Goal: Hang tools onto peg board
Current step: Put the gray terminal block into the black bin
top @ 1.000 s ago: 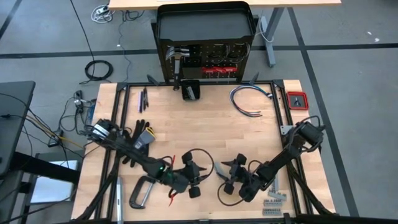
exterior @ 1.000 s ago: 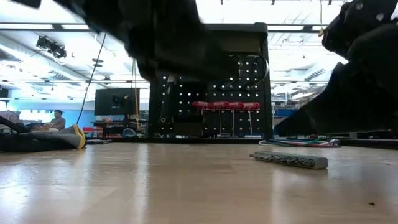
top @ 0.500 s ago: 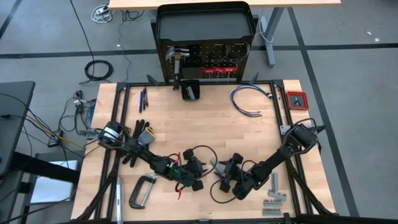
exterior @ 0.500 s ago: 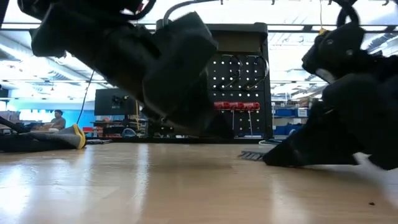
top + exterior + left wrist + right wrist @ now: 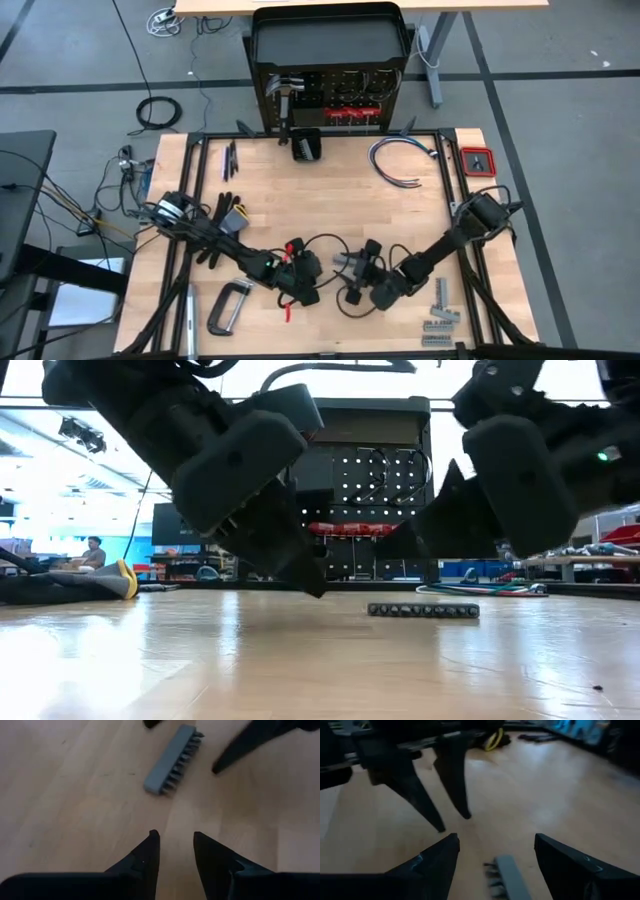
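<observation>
Grey bit holder (image 5: 172,767) between open end effectors

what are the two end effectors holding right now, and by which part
Nothing. The left end effector and the right end effector both stand open and empty above the wooden table.

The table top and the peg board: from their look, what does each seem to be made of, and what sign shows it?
Table top: pale wood, seemingly butcher-block with a smooth finish; strips and grain show. Peg board: probably metal painted matt black; a thin, flat panel with a regular grid of small holes.
</observation>
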Motion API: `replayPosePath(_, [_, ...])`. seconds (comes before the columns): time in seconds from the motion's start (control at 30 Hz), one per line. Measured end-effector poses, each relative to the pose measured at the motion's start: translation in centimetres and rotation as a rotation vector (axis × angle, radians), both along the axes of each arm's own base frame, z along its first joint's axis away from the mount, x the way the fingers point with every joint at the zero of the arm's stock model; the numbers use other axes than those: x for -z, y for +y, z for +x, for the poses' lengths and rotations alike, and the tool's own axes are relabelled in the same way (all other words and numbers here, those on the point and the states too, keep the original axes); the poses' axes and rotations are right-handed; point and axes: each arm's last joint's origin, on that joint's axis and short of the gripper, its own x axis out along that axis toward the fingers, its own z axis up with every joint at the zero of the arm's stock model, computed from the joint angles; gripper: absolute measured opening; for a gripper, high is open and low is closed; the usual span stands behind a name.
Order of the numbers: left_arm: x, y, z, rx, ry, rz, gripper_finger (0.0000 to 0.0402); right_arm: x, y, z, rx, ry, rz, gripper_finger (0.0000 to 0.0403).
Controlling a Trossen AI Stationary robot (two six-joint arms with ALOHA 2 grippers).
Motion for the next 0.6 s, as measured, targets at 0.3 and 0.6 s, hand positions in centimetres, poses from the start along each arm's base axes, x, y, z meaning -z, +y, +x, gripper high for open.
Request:
replayPosePath(0.3, [-0.2,-0.1,-0.1,-0.003,-0.01,0.003,0.0125,2.0,-0.1,-2.2,0.031,0.158,0.014,0.027])
replayPosePath(0.6, [-0.6,-0.3,0.3,-0.002,-0.067,-0.023,0.0125,2.7,-2.6,-2.5,-0.09,0.111,0.145,0.0268])
